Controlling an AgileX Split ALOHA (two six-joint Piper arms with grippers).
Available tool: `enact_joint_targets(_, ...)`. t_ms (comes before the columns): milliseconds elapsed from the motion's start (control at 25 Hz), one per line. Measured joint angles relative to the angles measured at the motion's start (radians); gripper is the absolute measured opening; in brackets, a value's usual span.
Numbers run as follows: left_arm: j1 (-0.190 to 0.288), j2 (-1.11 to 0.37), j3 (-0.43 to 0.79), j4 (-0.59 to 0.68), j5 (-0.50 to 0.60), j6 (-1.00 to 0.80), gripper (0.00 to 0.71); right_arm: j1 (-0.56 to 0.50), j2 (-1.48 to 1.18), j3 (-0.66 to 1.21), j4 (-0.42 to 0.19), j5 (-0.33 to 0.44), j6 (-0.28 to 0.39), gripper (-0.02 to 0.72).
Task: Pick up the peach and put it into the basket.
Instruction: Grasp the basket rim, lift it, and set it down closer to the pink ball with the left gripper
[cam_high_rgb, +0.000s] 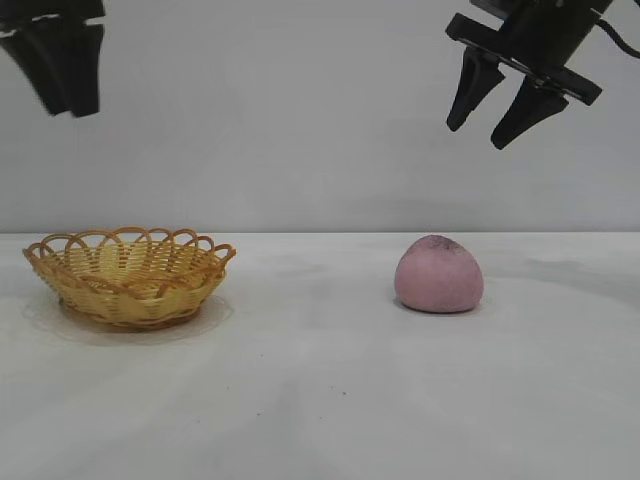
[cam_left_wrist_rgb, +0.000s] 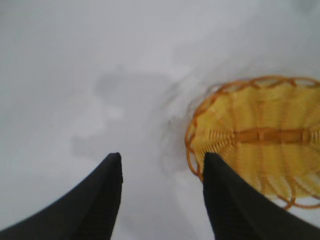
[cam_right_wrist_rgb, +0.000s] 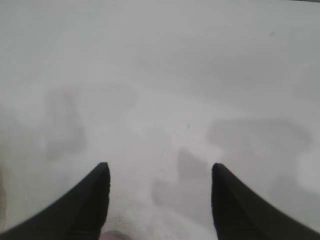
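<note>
Two spread fingers (cam_high_rgb: 497, 103) above peach (cam_high_rgb: 438, 274) (untouched).

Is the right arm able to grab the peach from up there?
Probably yes. The right end effector hangs open above the peach, slightly to its right, with only air between. The peach sits alone on the table, apart from the basket.

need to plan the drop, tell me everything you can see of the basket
The basket is a shallow oval of yellow weave with an orange-brown looped, scalloped rim and an orange-brown band across its floor. It sits upright and empty on the white table, below the left claw, well apart from the peach. Nothing touches it but the table.
</note>
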Motion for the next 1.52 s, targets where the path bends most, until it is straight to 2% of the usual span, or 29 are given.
enact_joint_targets(520, 0.0, 0.154, -0.002, -0.019, 0.035, 0.024, 0.356, 0.0, 0.0, 0.0, 0.0, 0.019, 0.0, 0.382)
enact_joint_targets(560, 0.0, 0.165, -0.002, -0.027, 0.035, 0.024, 0.307, 0.0, 0.0, 0.0, 0.0, 0.019, 0.0, 0.382)
enact_joint_targets(640, 0.0, 0.185, -0.01, -0.031, 0.035, 0.026, 0.302, 0.0, 0.0, 0.0, 0.0, 0.019, 0.0, 0.382)
enact_joint_targets(680, 0.0, 0.194, -0.018, -0.031, 0.035, 0.026, 0.253, 0.0, 0.0, 0.0, 0.0, 0.019, 0.0, 0.382)
enact_joint_targets(720, 0.0, 0.2, -0.028, -0.034, 0.035, 0.028, 0.244, 0.0, 0.0, 0.0, 0.0, 0.019, 0.0, 0.382)
enact_joint_targets(1120, 0.0, 0.287, -0.119, -0.037, 0.039, 0.028, 0.251, 0.0, 0.0, 0.0, 0.0, 0.019, -0.002, 0.382)
enact_joint_targets(1280, 0.0, 0.297, -0.131, -0.045, 0.035, 0.054, 0.069, 0.0, 0.0, 0.0, 0.0, 0.019, -0.002, 0.382)
enact_joint_targets(1320, 0.0, 0.297, -0.132, -0.047, 0.037, 0.065, 0.049, 0.0, 0.0, 0.0, 0.0, 0.019, -0.002, 0.382)
enact_joint_targets(1360, 0.0, 0.297, -0.132, -0.05, 0.038, 0.073, 0.06, 0.0, 0.0, 0.0, 0.0, 0.019, -0.002, 0.382)
enact_joint_targets(1400, 0.0, 0.297, -0.133, -0.052, 0.041, 0.077, 0.0, 0.0, 0.0, 0.0, 0.0, 0.017, -0.004, 0.382)
enact_joint_targets(1520, 0.0, 0.299, -0.138, -0.06, 0.043, 0.079, 0.0, 0.0, 0.0, 0.0, 0.0, 0.015, -0.004, 0.382)
